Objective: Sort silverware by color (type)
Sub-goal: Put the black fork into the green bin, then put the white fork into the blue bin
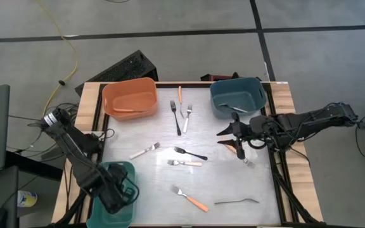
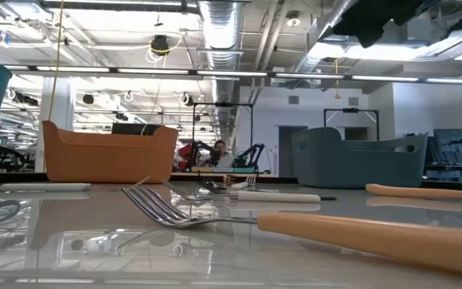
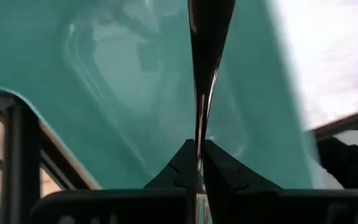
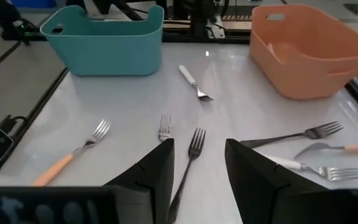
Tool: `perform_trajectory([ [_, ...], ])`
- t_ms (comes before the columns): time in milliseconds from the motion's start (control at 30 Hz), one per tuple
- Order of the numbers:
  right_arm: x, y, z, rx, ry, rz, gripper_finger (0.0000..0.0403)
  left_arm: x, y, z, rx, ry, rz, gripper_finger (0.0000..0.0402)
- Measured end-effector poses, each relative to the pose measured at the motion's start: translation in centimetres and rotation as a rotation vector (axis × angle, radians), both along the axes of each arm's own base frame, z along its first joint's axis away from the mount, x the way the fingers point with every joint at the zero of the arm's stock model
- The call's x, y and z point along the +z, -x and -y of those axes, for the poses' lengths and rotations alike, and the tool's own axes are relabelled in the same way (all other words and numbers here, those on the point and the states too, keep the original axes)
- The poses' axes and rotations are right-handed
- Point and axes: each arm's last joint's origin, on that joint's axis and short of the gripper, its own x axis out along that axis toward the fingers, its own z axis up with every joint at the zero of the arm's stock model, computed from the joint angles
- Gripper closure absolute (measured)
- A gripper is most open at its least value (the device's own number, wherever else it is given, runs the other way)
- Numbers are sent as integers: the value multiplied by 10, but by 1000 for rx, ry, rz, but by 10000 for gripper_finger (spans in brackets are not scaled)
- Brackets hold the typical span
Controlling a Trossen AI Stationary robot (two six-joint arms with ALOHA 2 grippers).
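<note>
Forks lie scattered on the pale table [image 1: 233,183]. They include a black one [image 1: 190,153], white-handled ones [image 1: 146,150] and an orange-handled one [image 1: 192,199], which fills the low view's foreground [image 2: 335,229]. My left gripper [image 1: 116,195] hangs over the teal bin [image 1: 114,190] at the near left corner, shut on a dark fork [image 3: 199,93]. My right gripper [image 1: 228,134] hovers open near the table's right side. It faces left across the table, and the black fork [image 4: 188,165] lies beyond its fingers [image 4: 160,168]. An orange-handled fork [image 1: 236,151] lies just beneath it. My left gripper [image 3: 199,146] pinches the dark fork's slim shaft [image 3: 199,134] between its two fingers. The fork runs straight on from the fingertips, in line with them, and widens toward its far end [image 3: 210,18], which leaves the picture. It is held over the teal bin's inside [image 3: 117,93].
An orange bin [image 1: 130,98] stands at the far left with something orange inside. A blue-grey bin [image 1: 236,96] stands at the far right and holds a silver piece. A grey fork [image 1: 236,201] lies near the front edge. Wooden rails frame the table, and cables hang at the left.
</note>
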Motion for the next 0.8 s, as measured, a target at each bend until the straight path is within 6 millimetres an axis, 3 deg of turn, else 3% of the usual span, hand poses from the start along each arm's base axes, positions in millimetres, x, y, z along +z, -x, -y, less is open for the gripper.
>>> perform_trajectory([
  [233, 0, -3, 5, -69, -99, 8, 237, -59, 6, 4, -7, 82, -10, 401],
  [367, 0, -3, 5, -95, -163, 4, 237, -81, 9, 1, -34, 115, -13, 395],
  [600, -5, -7, 1, -119, -244, -34, 237, -85, 1, -12, -232, 178, -69, 325],
  [800, -18, -20, -9, -88, -243, -90, 237, -73, -3, -23, -438, 282, -25, 257],
])
